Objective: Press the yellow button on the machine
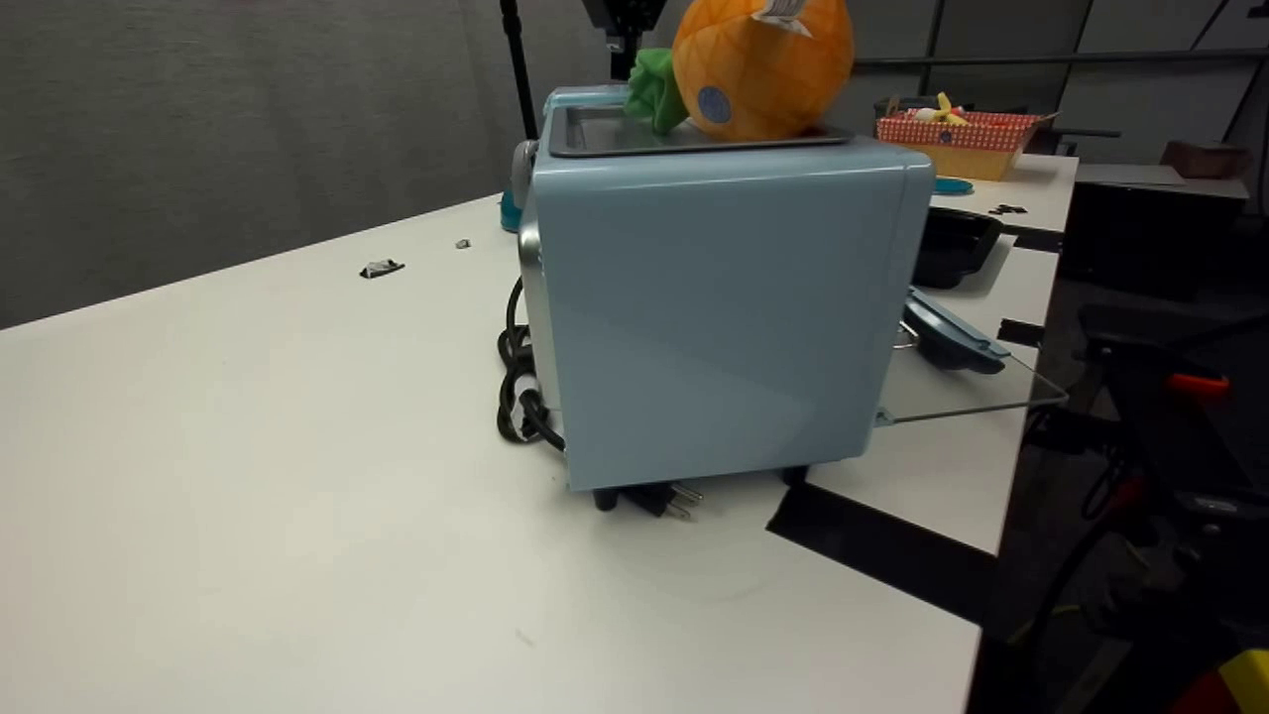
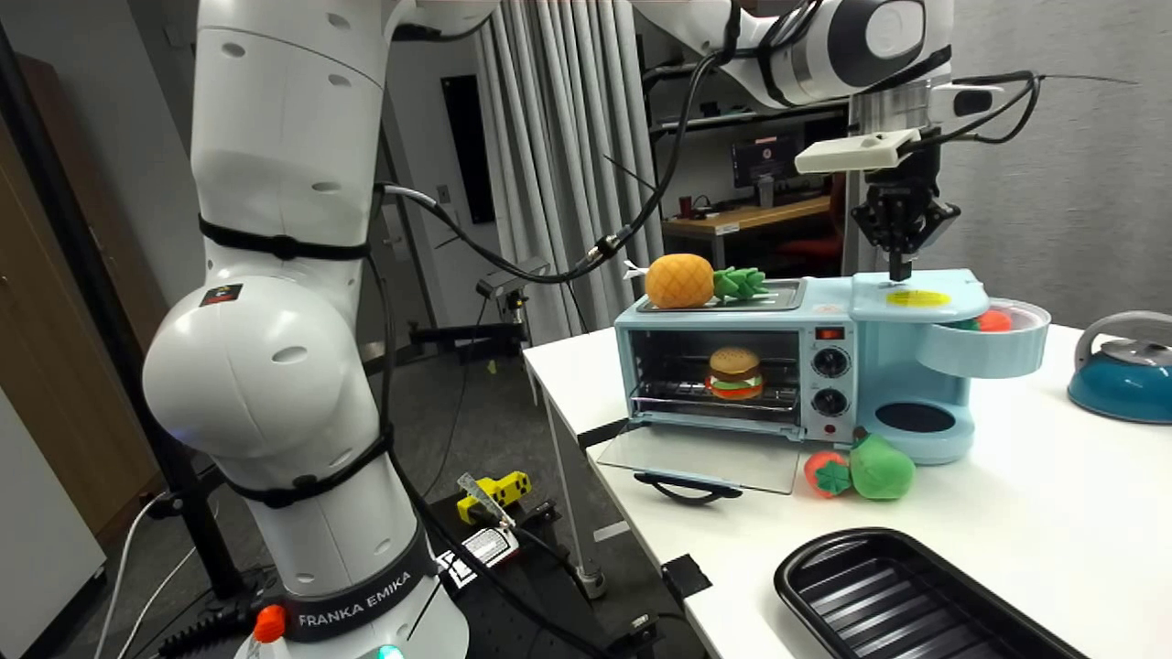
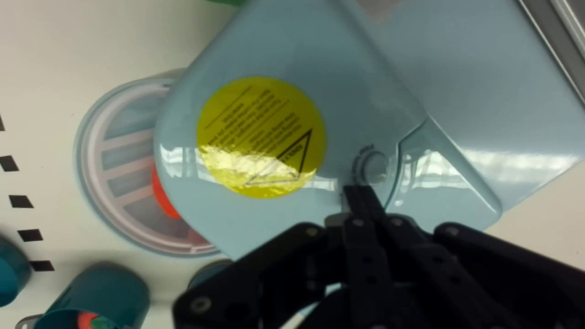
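Note:
The machine is a pale blue toaster oven, showing in both exterior views (image 1: 714,317) (image 2: 829,307) and below my gripper in the wrist view (image 3: 315,55). A round yellow patch with printed text and a triangle lies on its raised top section (image 3: 261,137) (image 2: 918,298). A small round pale blue button (image 3: 375,167) sits beside it. My gripper (image 3: 361,189) points down with its fingertips together and nothing between them. Its tips (image 2: 900,272) are at the top section, beside the small button and apart from the yellow patch. I cannot tell whether they touch the surface.
A plush pineapple (image 2: 679,281) lies on the tray on top. The glass door (image 2: 705,458) hangs open, with a toy burger (image 2: 734,373) inside. A pot (image 2: 984,352) projects from the side. A toy pear (image 2: 882,469), black pan (image 2: 925,595) and blue kettle (image 2: 1126,380) are on the table.

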Robot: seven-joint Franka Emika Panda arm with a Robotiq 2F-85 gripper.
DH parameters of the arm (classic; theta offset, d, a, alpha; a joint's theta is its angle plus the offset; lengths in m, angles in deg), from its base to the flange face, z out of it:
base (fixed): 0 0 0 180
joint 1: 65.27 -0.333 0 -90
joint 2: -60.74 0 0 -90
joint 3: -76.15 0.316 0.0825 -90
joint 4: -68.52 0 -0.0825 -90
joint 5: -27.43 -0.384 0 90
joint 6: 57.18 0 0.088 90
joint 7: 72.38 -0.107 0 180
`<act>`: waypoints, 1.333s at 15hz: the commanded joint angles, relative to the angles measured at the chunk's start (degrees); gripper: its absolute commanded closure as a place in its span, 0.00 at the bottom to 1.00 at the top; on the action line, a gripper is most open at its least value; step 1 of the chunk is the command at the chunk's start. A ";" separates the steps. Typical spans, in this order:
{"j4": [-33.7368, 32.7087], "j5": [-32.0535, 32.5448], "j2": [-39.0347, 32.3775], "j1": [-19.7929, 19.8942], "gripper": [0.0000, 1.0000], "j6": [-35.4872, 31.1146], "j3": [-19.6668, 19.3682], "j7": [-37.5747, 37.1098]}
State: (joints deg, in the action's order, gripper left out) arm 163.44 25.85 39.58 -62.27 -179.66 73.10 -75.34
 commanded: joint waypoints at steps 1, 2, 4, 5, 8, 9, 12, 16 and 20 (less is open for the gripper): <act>3.71 -1.88 4.55 1.02 1.00 -3.14 0.35 1.24; 4.60 -2.17 6.05 1.12 1.00 -3.57 0.40 1.51; 6.67 -2.88 9.08 1.26 1.00 -4.29 0.47 2.21; 8.11 -3.25 11.02 1.31 1.00 -4.49 0.47 2.69; 12.79 -4.29 16.89 1.37 1.00 -4.70 0.24 4.25; 14.31 -4.70 18.73 1.42 1.00 -4.68 0.12 4.92; 19.12 -5.15 24.14 1.44 0.74 -4.57 -0.39 7.23; 25.25 -5.49 31.31 1.42 0.50 -4.91 -1.76 11.15; 30.81 -5.56 37.84 1.03 0.20 -4.96 -3.39 14.50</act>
State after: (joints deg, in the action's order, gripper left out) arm 187.90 21.95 70.98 -61.19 -182.25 70.74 -64.66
